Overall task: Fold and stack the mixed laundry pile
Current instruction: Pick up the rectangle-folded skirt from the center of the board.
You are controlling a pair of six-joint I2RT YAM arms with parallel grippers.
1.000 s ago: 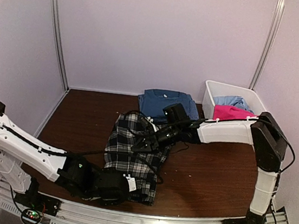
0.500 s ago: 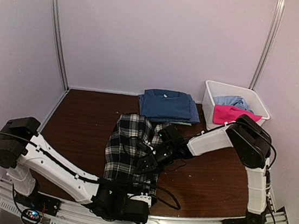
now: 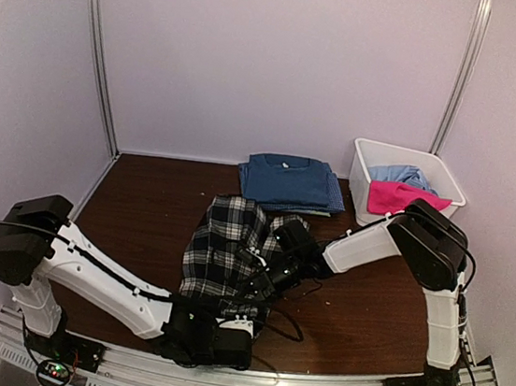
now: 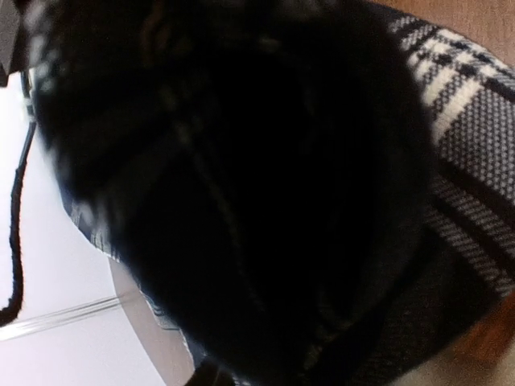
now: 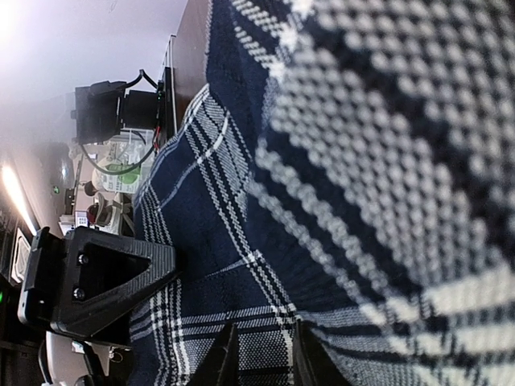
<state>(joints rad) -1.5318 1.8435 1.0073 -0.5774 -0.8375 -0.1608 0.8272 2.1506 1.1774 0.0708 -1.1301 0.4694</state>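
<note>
Because the right fingers (image 5: 224, 359) stand narrow with a ridge of checked cloth between their tips, they seem to be about to pinch the plaid shirt (image 3: 228, 246) along its right side, probably to hold that edge while the near end is turned over. Whether the left fingers (image 3: 233, 333) are wide or closed cannot be told: their own camera shows only dark, blurred plaid pressed right up against it, and from above they are buried at the shirt's near hem, by the front edge of the counter (image 3: 143, 207).

Further out, the plaid shirt lies lengthwise in the middle of the counter, rumpled between the two arms. Behind it rests the dark blue T-shirt (image 3: 288, 180), already folded, the top of the stack. The pink piece (image 3: 394, 196) and the pale blue piece (image 3: 400, 175) wait in the white bin (image 3: 363, 164) at the far right.

Compared with a second ago, the right arm has drawn in from its long reach and dropped nearer the shirt's middle, the left has slid rightward under the hem, and the shirt's near end looks gathered and shorter.
</note>
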